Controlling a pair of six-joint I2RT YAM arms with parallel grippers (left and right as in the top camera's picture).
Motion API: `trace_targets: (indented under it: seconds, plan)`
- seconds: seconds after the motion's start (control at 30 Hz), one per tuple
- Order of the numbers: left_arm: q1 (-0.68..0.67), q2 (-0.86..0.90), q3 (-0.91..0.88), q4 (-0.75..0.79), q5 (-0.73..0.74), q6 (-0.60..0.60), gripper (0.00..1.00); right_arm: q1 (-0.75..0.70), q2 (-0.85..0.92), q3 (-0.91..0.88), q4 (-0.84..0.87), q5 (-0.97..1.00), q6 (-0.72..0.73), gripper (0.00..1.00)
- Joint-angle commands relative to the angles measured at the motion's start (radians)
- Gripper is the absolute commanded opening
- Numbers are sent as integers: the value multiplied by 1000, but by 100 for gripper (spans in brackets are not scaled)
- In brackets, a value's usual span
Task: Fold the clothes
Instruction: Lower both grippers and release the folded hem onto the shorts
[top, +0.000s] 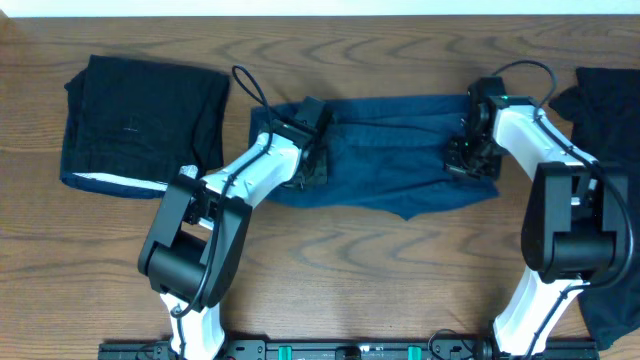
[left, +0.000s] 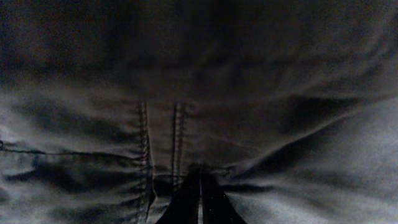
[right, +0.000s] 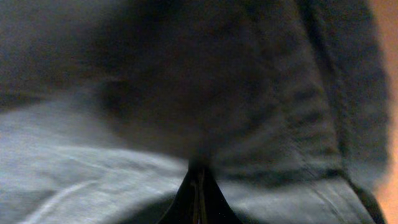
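Overhead, both arms bend onto the navy cloth, left fingers and right fingers closed, seemingly pinching it.

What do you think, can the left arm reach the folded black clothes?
Probably yes: the folded black clothes lie beside the left gripper, nothing between. But it is shut on the blue cloth.

The black left gripper and black right gripper bracket a navy-blue garment with paler double stitching. Outward of the left gripper lies a black piece with a white edge, and outward of the right, plain black cloth. The tabletop is brown woodgrain.
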Motion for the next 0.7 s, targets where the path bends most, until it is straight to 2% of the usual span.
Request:
trace_targets:
  seconds: [0.0,0.1,0.17,0.23,0.27,0.3,0.33,0.47,0.67]
  plan:
    - [0,-79,-18,-32,8,-33,6,-26,-85,-10,-28,54,-21,1]
    - [2,-153,-18,-38,7,-33,6,-26,-132,-10,-47,53,-61,1]
    - [2,-188,-18,-38,-2,-32,6,-24,-150,-10,-56,45,-61,8]
    - [2,-206,-18,-38,-42,-32,6,-24,-156,-10,-57,23,-61,4]
    - [2,-207,-18,-39,-64,-32,6,-24,-156,-10,-61,16,-61,9]
    - [3,-207,-18,-42,-86,-32,6,-24,-156,-10,-66,13,-61,9]
    - [3,-203,-18,-46,-108,-32,6,-24,-154,-11,-68,13,-61,2]
    - [8,-186,-18,-63,-149,-32,6,-21,-154,-11,-77,-20,-88,1]
    - [34,-159,-18,-49,-204,-29,6,4,-152,-11,6,-21,-88,1]
